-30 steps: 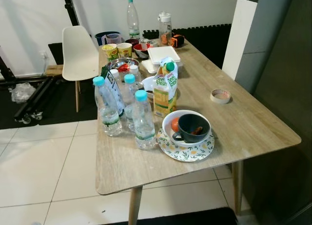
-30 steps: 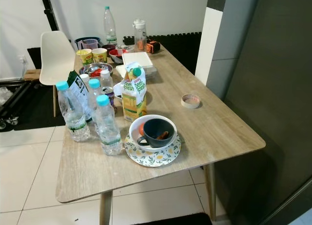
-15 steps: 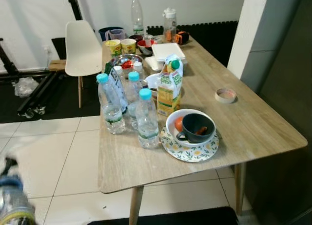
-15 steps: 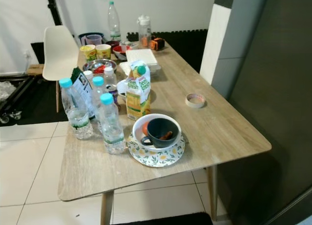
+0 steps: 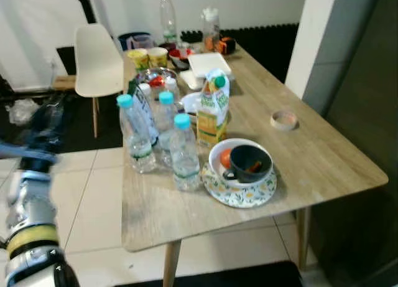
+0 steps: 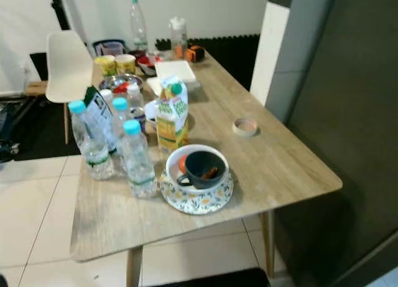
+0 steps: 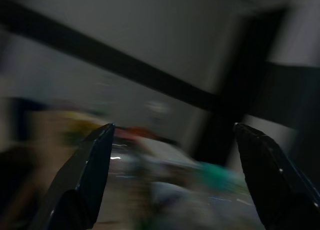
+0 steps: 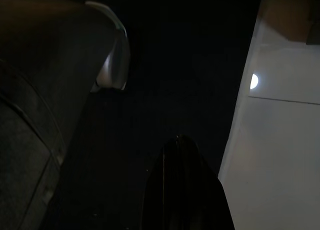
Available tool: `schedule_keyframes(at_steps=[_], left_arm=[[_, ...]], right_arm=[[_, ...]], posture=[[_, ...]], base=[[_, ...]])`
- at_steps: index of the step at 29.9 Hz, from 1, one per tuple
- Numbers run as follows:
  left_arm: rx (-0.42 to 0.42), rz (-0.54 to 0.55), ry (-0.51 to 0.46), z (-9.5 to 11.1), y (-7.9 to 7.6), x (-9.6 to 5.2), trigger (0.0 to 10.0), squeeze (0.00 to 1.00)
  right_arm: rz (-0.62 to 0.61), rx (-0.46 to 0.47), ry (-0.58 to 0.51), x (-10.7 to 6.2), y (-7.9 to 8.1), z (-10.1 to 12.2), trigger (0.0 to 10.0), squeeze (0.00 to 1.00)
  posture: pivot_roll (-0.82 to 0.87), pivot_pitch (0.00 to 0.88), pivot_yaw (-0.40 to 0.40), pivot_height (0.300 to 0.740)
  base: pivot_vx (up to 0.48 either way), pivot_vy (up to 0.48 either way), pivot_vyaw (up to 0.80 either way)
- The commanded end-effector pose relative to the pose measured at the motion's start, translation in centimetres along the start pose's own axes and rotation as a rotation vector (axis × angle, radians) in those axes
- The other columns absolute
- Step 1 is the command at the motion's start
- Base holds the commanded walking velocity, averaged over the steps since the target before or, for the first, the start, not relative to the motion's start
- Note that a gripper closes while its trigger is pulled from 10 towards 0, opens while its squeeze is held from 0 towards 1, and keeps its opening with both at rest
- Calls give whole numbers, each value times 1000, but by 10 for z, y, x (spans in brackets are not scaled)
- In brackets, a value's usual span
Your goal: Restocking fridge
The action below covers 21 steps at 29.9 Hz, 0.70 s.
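Wooden table (image 5: 323,162) bears bottles (image 5: 184,151), plate (image 5: 239,192), seemingly tape (image 5: 283,119).

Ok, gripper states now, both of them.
Left gripper: open, holding nothing, raised toward the table.
Right gripper: cannot be told, view too dark.

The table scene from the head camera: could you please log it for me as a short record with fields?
surface: wooden table
near edge: three water bottles with blue caps, beside a dark cup in a white bowl on a patterned plate
middle: juice carton, upright
right side: tape roll, lying apart
far end: tall bottle, cups, white chair
left hand: raised left of the table, fingers apart, empty
right hand: dark wrist view
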<state>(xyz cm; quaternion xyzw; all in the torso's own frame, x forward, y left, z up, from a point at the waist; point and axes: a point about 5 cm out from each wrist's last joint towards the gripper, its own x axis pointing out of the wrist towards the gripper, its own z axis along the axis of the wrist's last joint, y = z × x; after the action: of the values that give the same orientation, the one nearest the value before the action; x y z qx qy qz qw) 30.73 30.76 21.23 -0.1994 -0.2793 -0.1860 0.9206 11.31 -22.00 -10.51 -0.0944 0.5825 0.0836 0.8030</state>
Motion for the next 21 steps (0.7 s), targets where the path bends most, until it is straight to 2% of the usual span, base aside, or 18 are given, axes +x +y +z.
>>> schedule_keyframes(at_steps=[1,2,4,5,6,7,12,13,18,19,21], left_arm=[[-42,-136,31,-8,-19,6,10000,0],[-42,-136,31,-8,-19,6,10000,0],[-65,-238,54,-12,-34,13,10000,0],[-65,-238,54,-12,-34,13,10000,0],[-90,-336,84,-17,-53,20,10000,0],[-97,-366,95,-19,-59,22,10000,0],[-101,-431,151,-28,-75,24,10000,0],[-103,-474,194,-38,-87,27,10000,0],[-103,-506,243,-52,-100,29,10000,0],[-68,-489,293,-62,-102,29,10000,0],[-37,-459,327,-69,-99,29,10000,0]], right_arm=[[1,11,7,0,0,-4,10000,0],[1,11,7,0,0,-4,10000,0],[-1,9,8,-1,-1,-4,10000,0],[-1,9,8,-1,-1,-4,10000,0],[-3,7,8,-1,-2,-4,10000,0],[-3,7,8,-1,-2,-4,10000,0],[-3,7,7,-1,-2,-4,10000,0],[-1,5,8,-1,-2,-4,10000,0],[0,5,9,-1,-2,-4,10000,0],[2,6,9,-1,-1,-4,10000,0],[4,7,10,-1,0,-5,10000,0]], posture=[[-85,0,23,740],[-85,0,23,740],[-85,0,23,740],[-85,0,23,740],[-85,0,23,740],[-85,0,23,740],[-88,0,23,740],[-88,0,23,740],[-88,0,23,740],[-88,0,25,740],[-88,0,25,740]], base=[[0,0,0],[0,0,0],[0,0,0],[0,0,0],[0,0,0],[0,0,0],[0,0,0],[0,0,0],[0,0,0],[0,0,0],[0,0,0]])
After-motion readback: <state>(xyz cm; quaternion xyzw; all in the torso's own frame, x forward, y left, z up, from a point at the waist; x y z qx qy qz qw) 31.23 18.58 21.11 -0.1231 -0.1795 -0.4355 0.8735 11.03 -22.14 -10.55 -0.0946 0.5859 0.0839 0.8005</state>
